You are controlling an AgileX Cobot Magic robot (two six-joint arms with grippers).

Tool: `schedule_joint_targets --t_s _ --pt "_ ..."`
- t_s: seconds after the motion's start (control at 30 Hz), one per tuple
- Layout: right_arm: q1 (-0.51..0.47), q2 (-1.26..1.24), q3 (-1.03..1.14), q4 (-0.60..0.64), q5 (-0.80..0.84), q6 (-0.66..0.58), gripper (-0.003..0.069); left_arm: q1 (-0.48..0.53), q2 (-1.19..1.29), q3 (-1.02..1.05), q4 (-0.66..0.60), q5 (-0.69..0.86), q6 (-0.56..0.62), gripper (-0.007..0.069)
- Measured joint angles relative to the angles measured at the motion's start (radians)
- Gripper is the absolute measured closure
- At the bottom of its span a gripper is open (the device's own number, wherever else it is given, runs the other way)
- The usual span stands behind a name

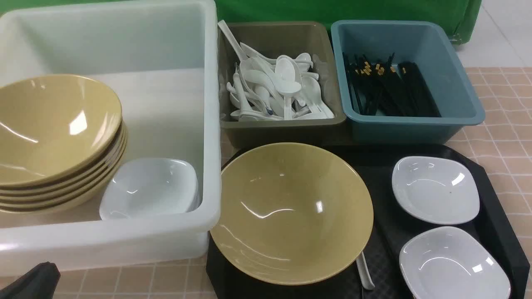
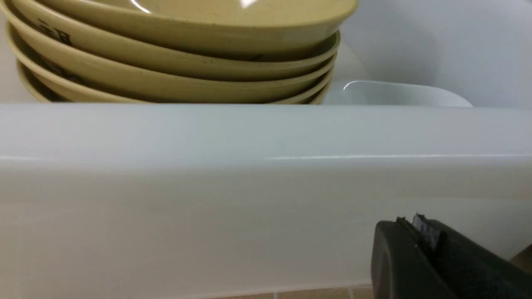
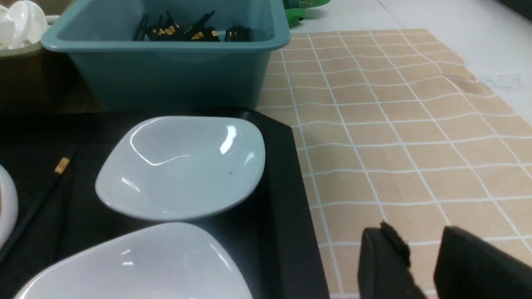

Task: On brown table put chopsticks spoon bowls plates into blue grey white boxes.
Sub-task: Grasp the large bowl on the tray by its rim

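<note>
A tan bowl (image 1: 291, 211) and two white plates (image 1: 435, 189) (image 1: 453, 265) sit on the black tray. A spoon (image 1: 365, 272) handle pokes out from under that bowl. One chopstick (image 3: 39, 197) lies on the tray. The white box (image 1: 208, 124) holds stacked bowls (image 1: 54, 137) and a plate. In the grey box (image 1: 282, 128) lie several spoons, and in the blue box (image 1: 461, 104) several chopsticks. My left gripper (image 2: 409, 222) is shut and empty, low outside the white box's near wall (image 2: 208, 187). My right gripper (image 3: 419, 245) is open and empty over the brown table (image 3: 395, 137), beside the tray.
The black tray (image 1: 498, 224) has a raised rim (image 3: 286, 199) just beside my right gripper. A green cloth (image 1: 332, 10) hangs behind the boxes. The tiled table cover ends at a pale floor (image 3: 457, 16) on the far right.
</note>
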Motion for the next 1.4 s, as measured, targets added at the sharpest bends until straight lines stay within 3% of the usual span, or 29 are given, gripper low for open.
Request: schedule_joint_targets --t_s 1.03,1.4 --pt "0.000 0.000 0.000 0.000 0.000 0.000 0.0422 0.000 0.000 0.000 0.004 -0.001 0.003 0.0623" --pt "0.000 0.000 0.000 0.000 -0.008 0.000 0.0422 0.000 0.000 0.007 0.007 -0.068 0.004 0.0623"
